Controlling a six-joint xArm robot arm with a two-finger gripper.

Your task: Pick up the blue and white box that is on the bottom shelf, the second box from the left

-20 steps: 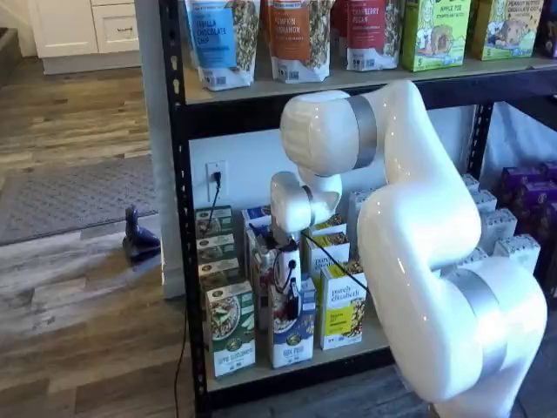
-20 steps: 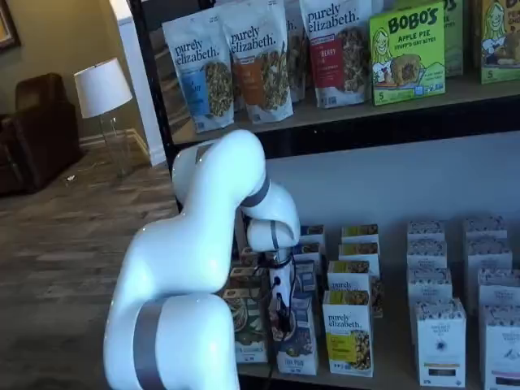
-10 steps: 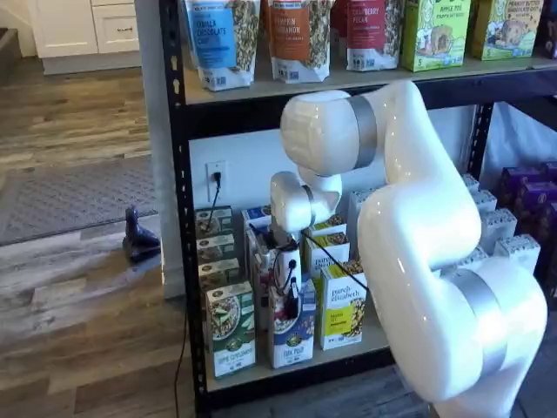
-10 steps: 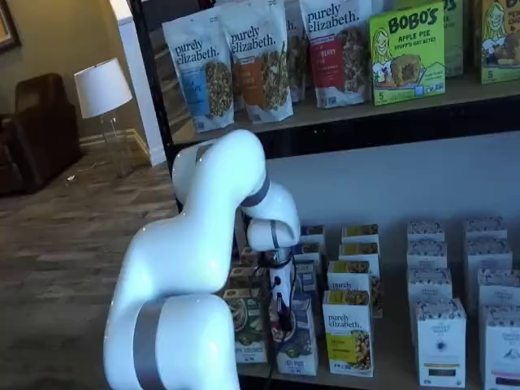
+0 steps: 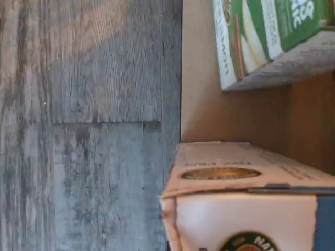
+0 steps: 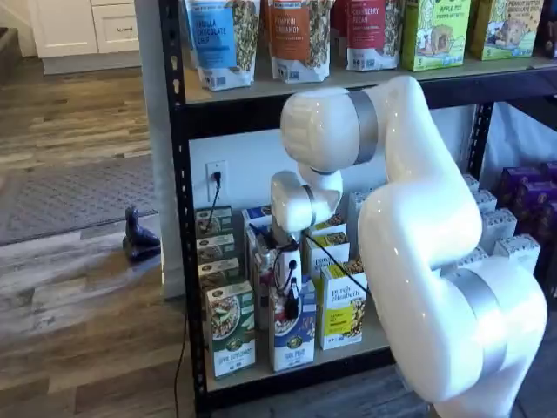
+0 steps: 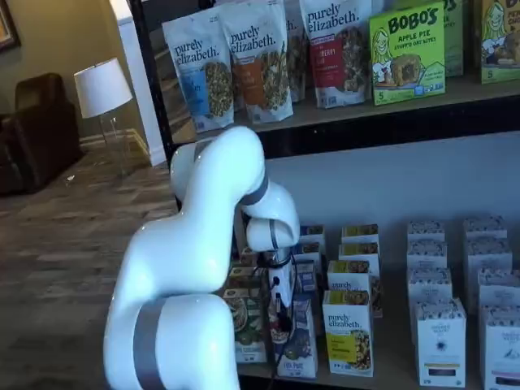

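The blue and white box (image 6: 292,338) stands at the front of the bottom shelf (image 6: 261,373), just right of a green-and-white carton (image 6: 231,329). It leans slightly off upright in both shelf views. My gripper (image 6: 291,301) hangs straight down over it, black fingers closed on the top of the box (image 7: 299,341), a cable looping beside them. The gripper (image 7: 282,313) shows no gap between its fingers. In the wrist view the box's tan top flap (image 5: 235,172) is very close, with the shelf board (image 5: 235,115) behind it. No fingers show there.
A yellow carton (image 6: 342,305) stands right of the box, with more rows of cartons behind. White cartons (image 7: 441,341) fill the shelf's right part. Pouches (image 6: 298,35) line the higher board. Grey wood floor (image 5: 89,125) lies before the shelf edge. My white arm (image 6: 418,235) blocks the middle.
The fingers have closed on the top of the blue and white box, and the box has tipped slightly from upright. The arm's elbow has risen a little.
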